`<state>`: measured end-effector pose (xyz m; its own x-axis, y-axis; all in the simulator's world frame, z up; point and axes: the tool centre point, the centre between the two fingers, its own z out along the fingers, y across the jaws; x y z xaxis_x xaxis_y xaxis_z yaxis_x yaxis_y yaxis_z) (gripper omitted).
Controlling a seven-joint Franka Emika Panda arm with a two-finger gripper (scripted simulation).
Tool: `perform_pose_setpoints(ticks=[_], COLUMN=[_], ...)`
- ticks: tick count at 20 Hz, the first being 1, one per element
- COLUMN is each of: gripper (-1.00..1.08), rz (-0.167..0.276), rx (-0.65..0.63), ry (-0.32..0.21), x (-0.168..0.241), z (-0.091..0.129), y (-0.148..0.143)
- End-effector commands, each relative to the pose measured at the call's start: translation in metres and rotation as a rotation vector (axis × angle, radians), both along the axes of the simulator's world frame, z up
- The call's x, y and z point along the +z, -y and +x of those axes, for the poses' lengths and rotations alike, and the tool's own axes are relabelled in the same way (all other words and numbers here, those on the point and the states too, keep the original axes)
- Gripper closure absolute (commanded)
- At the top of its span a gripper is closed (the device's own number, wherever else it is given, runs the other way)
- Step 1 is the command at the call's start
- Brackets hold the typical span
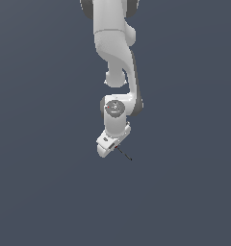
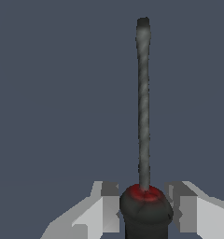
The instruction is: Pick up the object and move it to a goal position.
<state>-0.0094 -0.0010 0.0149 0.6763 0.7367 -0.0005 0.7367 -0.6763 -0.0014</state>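
- I see the white two-fingered hand (image 2: 146, 212) pinching the small red-and-black-handled screwdriver (image 2: 143, 121) by its handle.
- Its thin dark metal shaft (image 1: 123, 153) projects beyond the fingers (image 2: 102, 210).

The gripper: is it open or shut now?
Shut on the screwdriver: in the wrist view the gripper has both fingers against the handle.

light: even, flat, moderately dim | shadows: none cast on the plain slate-grey ground (image 1: 40, 192) | glare: none | sharpness: coarse, pixelated edges; wrist view slightly soft
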Motion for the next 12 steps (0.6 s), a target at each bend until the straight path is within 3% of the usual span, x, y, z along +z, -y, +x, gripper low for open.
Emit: perform_pose_setpoints(ticks=[1,12], gripper=[1.08,1.08], rz=[-0.001,-0.001], rx=[-0.002,-0.002], ry=[0.001,0.001], x=[0.0,0.002], z=[0.006,0.053], y=[0.004,0.024])
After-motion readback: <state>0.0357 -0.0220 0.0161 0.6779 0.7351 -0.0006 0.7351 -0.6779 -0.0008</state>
